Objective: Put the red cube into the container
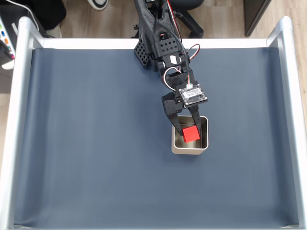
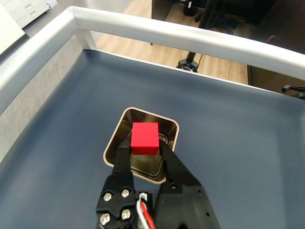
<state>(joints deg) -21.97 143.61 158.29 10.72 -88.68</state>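
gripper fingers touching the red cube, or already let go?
Touching. In the wrist view both fingers press against the sides of the red cube, no gap, holding it over the open container. The fixed view agrees.

Blue mat (image 1: 96,158) bare across the left, bottom and right of the fixed view, so free passage there. The only thing standing on it is the container (image 1: 178,148), right of centre. Its open top is partly taken up by the gripper (image 1: 188,125) and the red cube (image 1: 190,133) clamped between the fingers. Raised silver rail (image 1: 19,120) fences the left, top and right edges. Arm (image 1: 163,43) blocks top centre.
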